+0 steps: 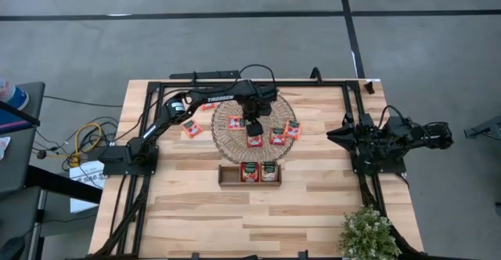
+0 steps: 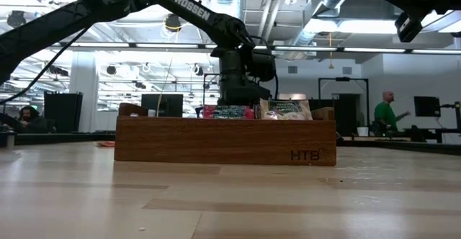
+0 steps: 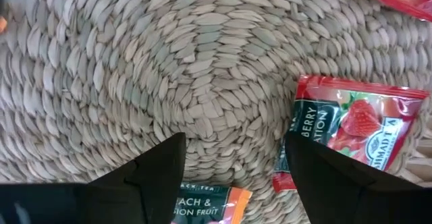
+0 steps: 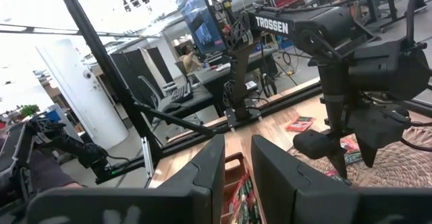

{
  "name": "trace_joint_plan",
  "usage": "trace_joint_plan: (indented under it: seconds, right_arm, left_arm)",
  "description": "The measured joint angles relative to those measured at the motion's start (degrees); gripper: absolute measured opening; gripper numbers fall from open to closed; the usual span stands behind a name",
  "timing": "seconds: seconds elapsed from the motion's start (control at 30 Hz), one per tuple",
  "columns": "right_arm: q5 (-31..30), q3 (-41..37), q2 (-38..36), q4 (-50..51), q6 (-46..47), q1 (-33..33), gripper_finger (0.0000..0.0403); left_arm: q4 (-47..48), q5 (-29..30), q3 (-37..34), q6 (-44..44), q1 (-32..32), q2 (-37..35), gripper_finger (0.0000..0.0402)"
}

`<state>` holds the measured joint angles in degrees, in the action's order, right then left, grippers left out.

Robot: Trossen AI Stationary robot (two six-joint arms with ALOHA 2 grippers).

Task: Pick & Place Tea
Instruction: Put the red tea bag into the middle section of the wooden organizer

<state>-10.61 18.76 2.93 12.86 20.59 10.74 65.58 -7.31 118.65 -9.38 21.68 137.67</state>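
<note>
Dark fingers (image 3: 162,177) of the left gripper (image 3: 233,173) stand wide over the woven mat (image 3: 169,62), holding nothing; a red tea sachet (image 3: 351,126) lies at the frame's right by one fingertip. Closing off-centre could nudge it aside. Right of centre in the high view, the right gripper (image 1: 338,136) waits, narrowly parted.

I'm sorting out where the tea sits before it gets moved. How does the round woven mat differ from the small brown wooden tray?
The round woven straw mat is circular, pale and flat; the small brown wooden tray is a darker rectangle with raised walls. Red tea sachets lie loose and flat on the mat, while the sachets in the tray sit inside compartments. The left end effector, open, hangs over the mat, not over the tray. Both rest on the wooden table and hold tea.
</note>
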Motion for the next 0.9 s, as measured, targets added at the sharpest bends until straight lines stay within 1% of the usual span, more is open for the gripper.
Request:
trace_joint_plan:
  seconds: [0.23,0.47,0.67,0.9]
  right_arm:
    - [0.0,0.0,0.0,0.0,0.0,0.0,0.0066]
    - [0.0,0.0,0.0,0.0,0.0,0.0,0.0066]
    - [0.0,0.0,0.0,0.0,0.0,0.0,0.0066]
    - [0.0,0.0,0.0,0.0,0.0,0.0,0.0066]
  left_arm:
    - [-0.2,2.9,0.0,-0.1,-0.8,0.3,0.0245]
    - [-0.2,3.1,0.0,-0.2,-1.1,0.3,0.0245]
    - [-0.1,3.0,0.0,0.0,-1.1,0.0,0.0245]
    - [0.4,-0.1,0.1,1.5,-1.1,-0.7,0.0245]
